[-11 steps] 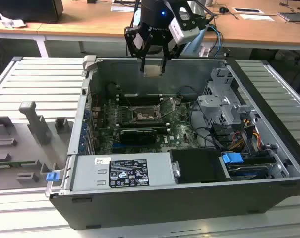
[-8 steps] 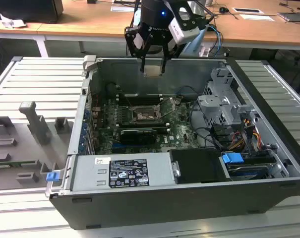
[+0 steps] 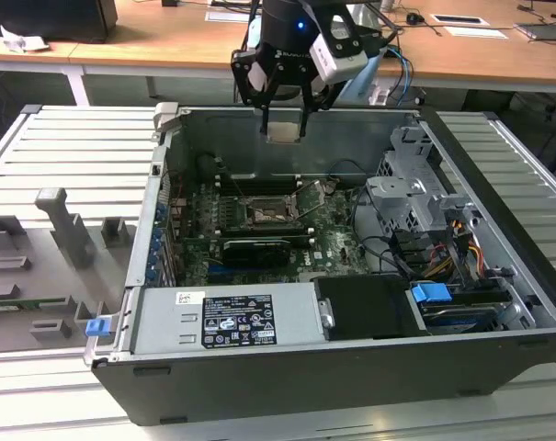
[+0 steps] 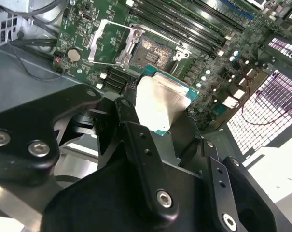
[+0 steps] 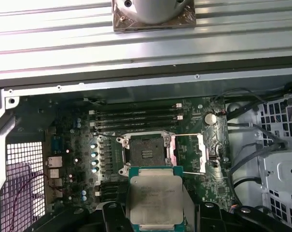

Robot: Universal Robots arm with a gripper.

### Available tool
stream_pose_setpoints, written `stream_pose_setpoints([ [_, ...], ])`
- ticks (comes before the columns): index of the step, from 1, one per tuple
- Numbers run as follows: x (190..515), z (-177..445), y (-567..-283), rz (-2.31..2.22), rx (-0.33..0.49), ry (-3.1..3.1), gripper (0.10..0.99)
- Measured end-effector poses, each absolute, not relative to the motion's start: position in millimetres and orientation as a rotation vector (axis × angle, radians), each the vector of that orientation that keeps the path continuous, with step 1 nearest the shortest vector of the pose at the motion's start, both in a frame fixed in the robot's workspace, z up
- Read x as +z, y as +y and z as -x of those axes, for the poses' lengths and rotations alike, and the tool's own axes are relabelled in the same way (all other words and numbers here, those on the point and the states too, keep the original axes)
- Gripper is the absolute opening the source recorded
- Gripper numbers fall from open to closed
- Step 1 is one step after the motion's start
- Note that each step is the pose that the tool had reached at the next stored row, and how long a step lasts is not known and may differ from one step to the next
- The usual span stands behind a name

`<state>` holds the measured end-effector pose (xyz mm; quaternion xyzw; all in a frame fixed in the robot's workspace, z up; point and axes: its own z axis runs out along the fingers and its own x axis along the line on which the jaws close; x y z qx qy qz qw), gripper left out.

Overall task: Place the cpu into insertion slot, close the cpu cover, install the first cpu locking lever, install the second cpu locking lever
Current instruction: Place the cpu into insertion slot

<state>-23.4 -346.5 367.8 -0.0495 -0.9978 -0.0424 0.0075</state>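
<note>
- Silver-beige metal tops the cpu [image 5: 155, 200], ringed by a green edge. In both wrist views the chip sits flat between black fingers.
- The gripper [image 3: 285, 121] hangs at the upper centre of the exterior view, over the open computer case [image 3: 351, 377]. Its jaws are closed in on opposite edges of the cpu and grip it firmly.
- The insertion slot [image 5: 146, 154] lies bare on the green motherboard [image 3: 337, 241], its dark contact field uncovered. The cpu is held in the air well apart from it, higher in the exterior view and well in front of the case's back wall.
- The cpu cover [image 5: 202, 152] is swung up and stands open at one side of the slot.
- Thin metal rods [image 5: 187, 135] run between the slot's rim and the raised cover.
- Long black memory sticks [image 5: 136, 118] lie in a row just beside the slot.
- A grey power supply box [image 3: 222, 317] with a label fills the near part of the case.
- The case rests on a grey slatted desk [image 3: 66, 152]. A grey fixture [image 3: 62, 220] stands on that desk at the exterior view's left.
</note>
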Motion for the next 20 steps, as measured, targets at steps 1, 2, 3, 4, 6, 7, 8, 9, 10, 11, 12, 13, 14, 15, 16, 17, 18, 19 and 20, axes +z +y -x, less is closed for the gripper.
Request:
stream_pose_setpoints([
  [1,365.6,24.0,-348.4,0.158,-0.133,-3.12,0.529],
  [2,364.7,24.4,-348.8,0.158,-0.133,-3.12,0.529],
  [3,364.1,24.4,-348.8,0.158,-0.133,-3.12,0.529],
  [4,363.9,24.5,-348.8,0.158,-0.132,-3.119,0.529],
  [6,363.3,24.6,-348.8,0.161,-0.132,-3.119,0.529],
  [7,363.0,24.6,-348.8,0.176,-0.133,-3.119,0.529],
  [8,362.9,24.6,-348.8,0.183,-0.133,-3.119,0.529],
  [9,362.9,24.6,-348.8,0.188,-0.133,-3.118,0.529],
  [10,362.8,24.6,-348.8,0.194,-0.133,-3.118,0.529],
  [11,362.8,24.6,-348.8,0.198,-0.133,-3.118,0.529],
  [12,362.7,24.6,-348.8,0.205,-0.133,-3.118,0.529],
  [13,362.7,24.6,-348.8,0.212,-0.133,-3.117,0.529],
  [14,362.6,24.6,-348.8,0.22,-0.133,-3.117,0.529],
  [15,362.6,24.6,-348.8,0.222,-0.133,-3.117,0.529],
  [16,362.6,24.6,-348.8,0.225,-0.133,-3.117,0.529],
  [17,362.5,24.6,-348.8,0.228,-0.133,-3.117,0.529],
  [18,362.5,24.6,-348.8,0.231,-0.133,-3.117,0.529],
  [19,362.4,24.6,-348.8,0.234,-0.133,-3.117,0.529],
  [20,362.4,24.6,-348.8,0.238,-0.133,-3.116,0.529],
])
